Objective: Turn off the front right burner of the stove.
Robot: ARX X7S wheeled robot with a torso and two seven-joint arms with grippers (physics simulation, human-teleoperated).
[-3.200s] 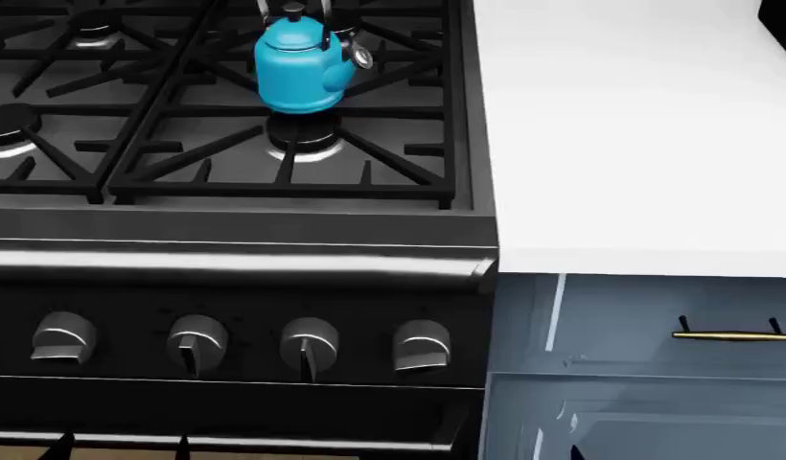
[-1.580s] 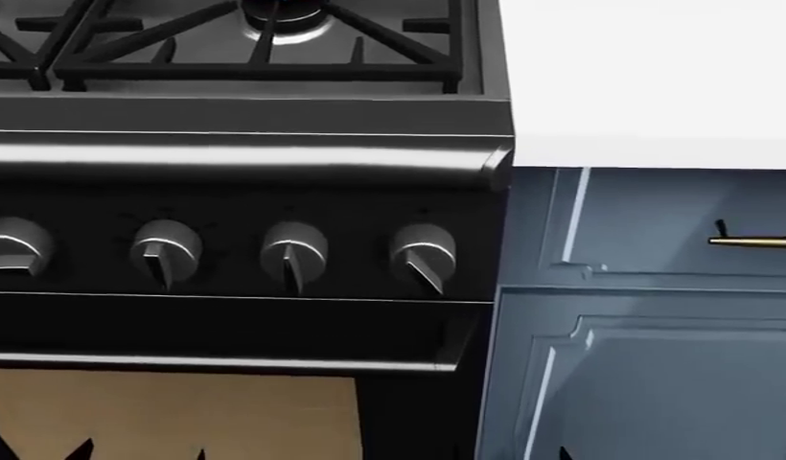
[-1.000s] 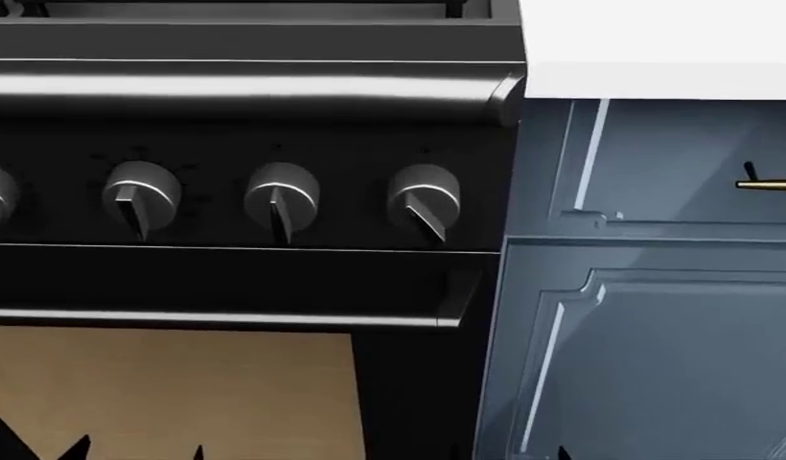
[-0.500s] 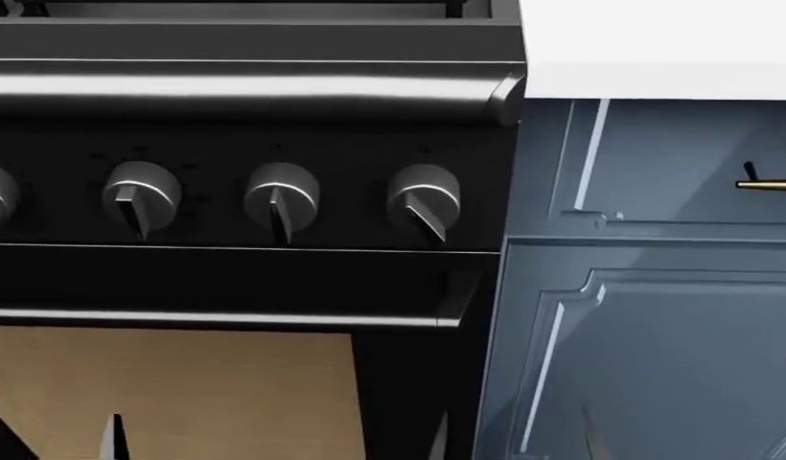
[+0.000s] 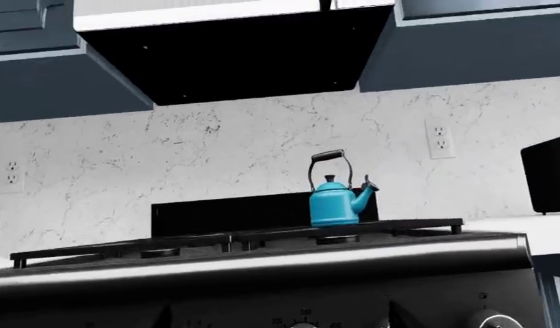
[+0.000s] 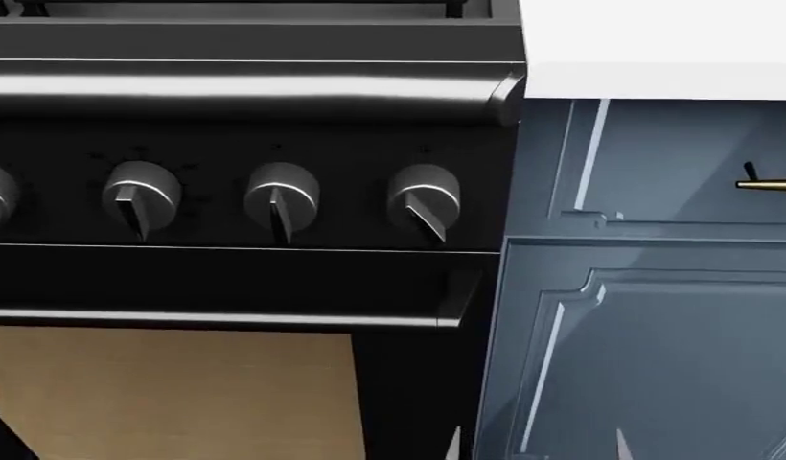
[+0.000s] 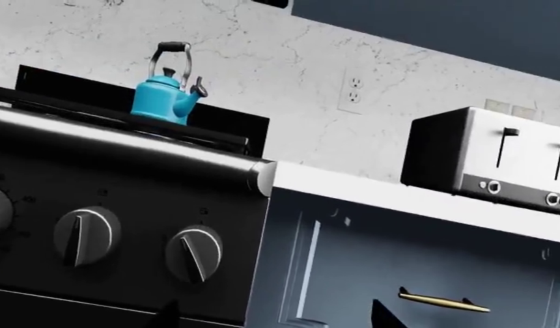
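The black stove (image 6: 240,91) fills the left of the head view, showing its glossy front rail and its knobs. The rightmost knob (image 6: 426,196) also shows in the right wrist view (image 7: 194,253). The front right burner is out of the head view, and the rail and grates hide it partly in the left wrist view and fully in the right. My right gripper (image 7: 275,318) is open and empty. It is low, in front of the seam between stove and cabinet, below and to the right of the rightmost knob; its tips show at the head view's bottom edge (image 6: 537,448). My left gripper (image 5: 278,318) is open and empty, facing the stove's knob panel.
A blue kettle (image 5: 334,203) stands on the right of the cooktop. The blue-grey cabinet (image 6: 649,316) with a brass handle (image 6: 771,184) adjoins the stove on the right, under a white counter (image 6: 661,48). A toaster (image 7: 490,160) stands on that counter.
The head view dropped from the cooktop to the knob panel, then held still. In the last half second the gripper tips at the bottom edge shifted right, and the left one left the view.
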